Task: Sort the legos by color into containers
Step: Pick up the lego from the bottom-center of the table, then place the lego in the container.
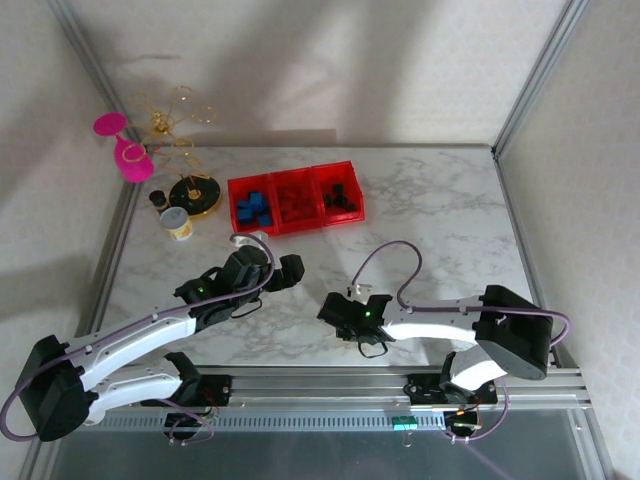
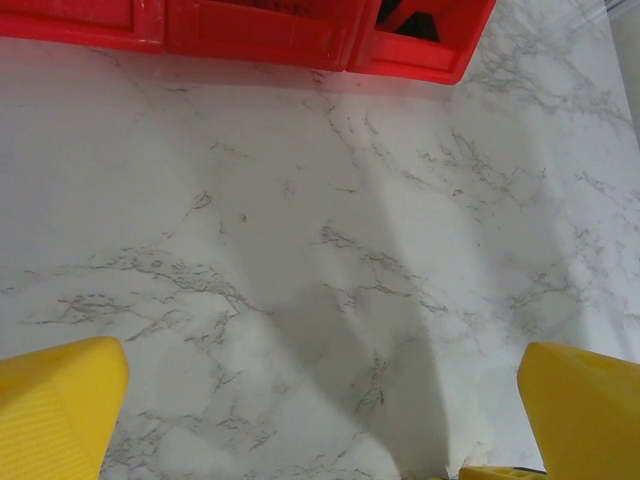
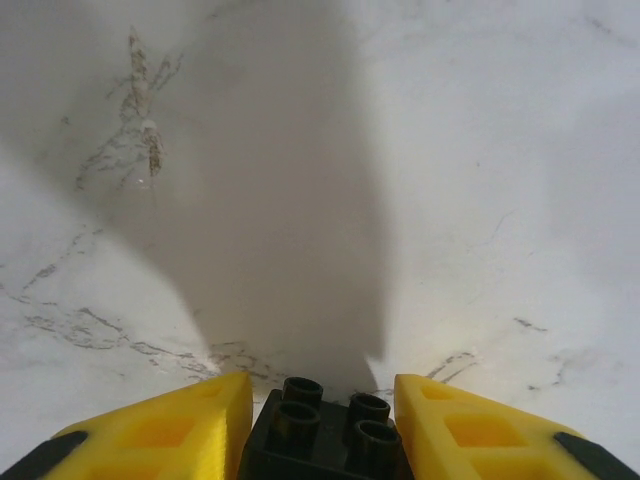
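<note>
Three joined red containers point(image 1: 295, 198) stand at the back middle of the marble table. The left one holds blue legos point(image 1: 255, 208), the middle one red legos point(image 1: 294, 201), the right one black legos point(image 1: 343, 196). My right gripper point(image 1: 330, 311) hovers at the table's near middle, shut on a black lego point(image 3: 325, 432) that sits between its yellow fingers point(image 3: 165, 430) with its studs up. My left gripper point(image 1: 288, 270) is in front of the containers, open, with bare marble between its widely spread fingers point(image 2: 60, 410). The containers' front walls point(image 2: 260, 35) run along the top of the left wrist view.
A small yellow-and-white cup point(image 1: 177, 223) and a round black-and-gold stand point(image 1: 194, 195) stand left of the containers. Pink discs point(image 1: 125, 150) and a gold wire ornament point(image 1: 170, 115) are at the back left. Metal frame posts point(image 1: 530, 80) bound the table.
</note>
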